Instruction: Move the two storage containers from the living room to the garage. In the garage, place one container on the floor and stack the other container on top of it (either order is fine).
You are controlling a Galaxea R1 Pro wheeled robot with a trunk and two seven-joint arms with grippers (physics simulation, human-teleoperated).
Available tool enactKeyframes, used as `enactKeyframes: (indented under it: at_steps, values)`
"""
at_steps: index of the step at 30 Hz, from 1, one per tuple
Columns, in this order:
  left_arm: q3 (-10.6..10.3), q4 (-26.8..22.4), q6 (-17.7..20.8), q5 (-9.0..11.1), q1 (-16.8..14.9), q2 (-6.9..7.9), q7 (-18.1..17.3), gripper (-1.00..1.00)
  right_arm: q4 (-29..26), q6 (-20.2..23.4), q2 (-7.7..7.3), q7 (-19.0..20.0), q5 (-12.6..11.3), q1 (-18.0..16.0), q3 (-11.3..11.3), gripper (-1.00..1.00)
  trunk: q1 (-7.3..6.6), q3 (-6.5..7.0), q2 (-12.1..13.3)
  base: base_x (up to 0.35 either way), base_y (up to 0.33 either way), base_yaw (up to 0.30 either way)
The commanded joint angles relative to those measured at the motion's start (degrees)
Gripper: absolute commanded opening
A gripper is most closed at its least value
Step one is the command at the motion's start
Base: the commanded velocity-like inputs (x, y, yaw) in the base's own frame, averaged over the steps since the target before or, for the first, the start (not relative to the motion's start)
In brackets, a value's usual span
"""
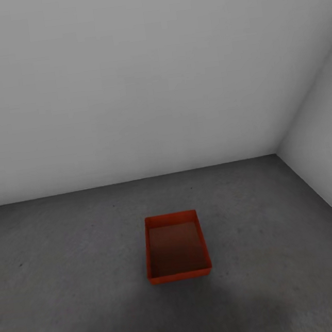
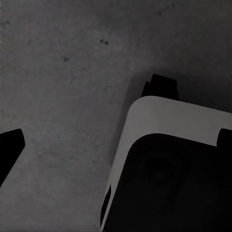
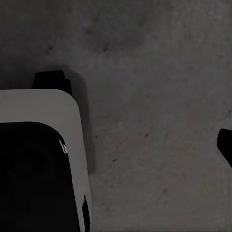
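Head view: one storage container (image 1: 176, 247) on floor (image 1: 281, 255), tools unclear

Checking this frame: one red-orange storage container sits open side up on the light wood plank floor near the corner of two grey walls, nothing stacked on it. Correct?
Not quite. The storage container does sit open side up with nothing stacked on it, near where the two grey walls meet, but it rests on a dark grey speckled concrete floor, not light wood planks. The head view shows this.
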Motion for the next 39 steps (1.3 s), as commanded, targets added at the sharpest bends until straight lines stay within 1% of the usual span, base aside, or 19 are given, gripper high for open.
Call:
enactKeyframes:
  at_steps: [1,3,39]
  values:
    - [-0.49,-0.02,0.22,0.42,-0.04,0.01,0.15,1.0,0.19,-0.38,0.0,-0.06,-0.23,-0.07,-0.03,1.0,0.0,-0.03,-0.02,0.0,0.0,0.0]
    - [-0.49,-0.02,0.22,0.43,-0.02,0.02,0.15,1.0,0.19,-0.36,0.0,-0.1,-0.25,-0.07,-0.03,1.0,0.0,-0.03,-0.02,0.0,0.0,0.0]
    - [-0.49,-0.05,0.21,0.52,-0.06,0.09,0.24,1.0,0.19,-0.51,0.08,-0.22,-0.33,-0.07,-0.03,1.0,-7.91,6.43,14.42,0.0,0.0,0.0]
